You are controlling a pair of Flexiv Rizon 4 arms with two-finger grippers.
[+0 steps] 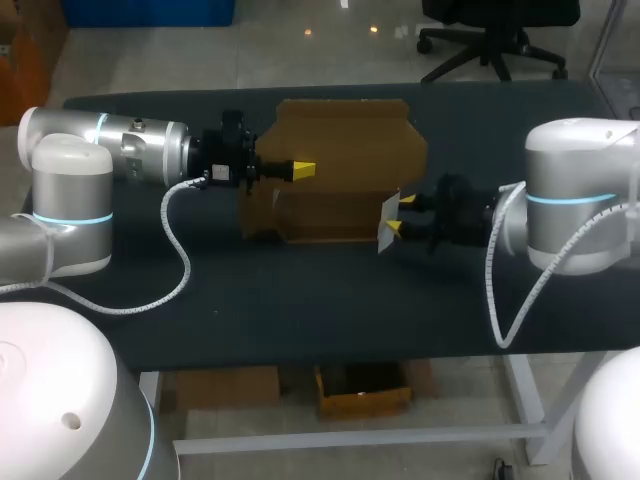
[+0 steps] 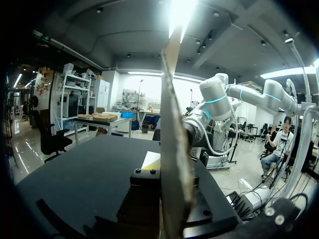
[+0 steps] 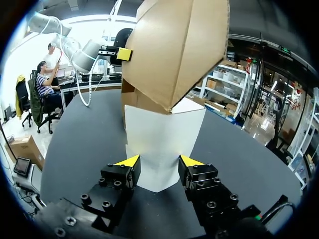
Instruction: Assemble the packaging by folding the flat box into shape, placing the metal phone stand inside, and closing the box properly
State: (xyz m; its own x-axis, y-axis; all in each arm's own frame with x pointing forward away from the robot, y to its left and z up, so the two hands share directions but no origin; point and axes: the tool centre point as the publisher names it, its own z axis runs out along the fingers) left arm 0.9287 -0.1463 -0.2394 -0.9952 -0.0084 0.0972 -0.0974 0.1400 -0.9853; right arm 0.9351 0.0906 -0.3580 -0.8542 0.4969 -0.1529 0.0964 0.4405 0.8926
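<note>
The brown cardboard box stands half-formed at the middle of the table. My left gripper is shut on its upper left panel, which in the left wrist view rises edge-on as a thin cardboard sheet from between the fingers. My right gripper is at the box's right end, part open around a white flap. In the right wrist view that white flap sits between the yellow fingertips, under the brown box. The left gripper shows beyond it. No phone stand is visible.
The black table has bare surface in front of the box and to both sides. A white cable from my left arm hangs down onto the table at the left. My right arm is visible past the cardboard sheet.
</note>
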